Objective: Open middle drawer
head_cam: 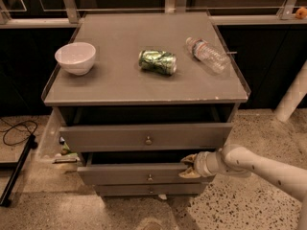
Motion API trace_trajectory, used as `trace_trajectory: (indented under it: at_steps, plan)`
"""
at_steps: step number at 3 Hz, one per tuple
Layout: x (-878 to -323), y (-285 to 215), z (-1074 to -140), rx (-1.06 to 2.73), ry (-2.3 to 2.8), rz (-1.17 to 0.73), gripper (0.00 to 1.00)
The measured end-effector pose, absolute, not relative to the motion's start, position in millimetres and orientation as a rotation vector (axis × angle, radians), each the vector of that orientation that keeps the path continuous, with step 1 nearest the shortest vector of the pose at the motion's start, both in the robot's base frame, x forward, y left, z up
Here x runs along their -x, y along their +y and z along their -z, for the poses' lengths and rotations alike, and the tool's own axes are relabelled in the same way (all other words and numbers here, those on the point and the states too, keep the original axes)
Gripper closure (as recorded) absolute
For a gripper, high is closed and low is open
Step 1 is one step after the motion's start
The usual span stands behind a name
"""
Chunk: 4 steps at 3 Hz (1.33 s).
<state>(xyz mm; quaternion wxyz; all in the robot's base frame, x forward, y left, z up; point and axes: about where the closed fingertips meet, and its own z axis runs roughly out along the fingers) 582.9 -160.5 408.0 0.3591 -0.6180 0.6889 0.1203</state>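
The middle drawer [139,174] is a grey front of medium height with a small round knob [149,178]. It sits under the top drawer [144,137] and is pulled out a little, with a dark gap above its front. My gripper [188,166] reaches in from the right. It is at the right end of the middle drawer's front, at its top edge and touching it. The slim bottom drawer [151,189] lies below, nearly flush.
The top drawer stands out further than the middle one. On the cabinet top [120,80] are a white bowl [75,57], a crushed green can [157,62] and a plastic bottle [207,55] lying on its side. A black cable [17,131] lies on the floor at the left.
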Motion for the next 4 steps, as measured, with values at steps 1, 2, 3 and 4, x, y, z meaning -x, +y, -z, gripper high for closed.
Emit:
trace_trajectory:
  at_steps: [1, 2, 3, 4]
  plan:
    - [-568.7, -165.4, -407.6, 1.584, 1.784, -0.31, 1.0]
    - [-568.7, -165.4, -407.5, 1.584, 1.784, -0.31, 0.81]
    - [-568.7, -165.4, -407.5, 1.584, 1.784, -0.31, 0.59]
    - [-568.7, -165.3, -407.5, 1.584, 1.784, -0.31, 0.36]
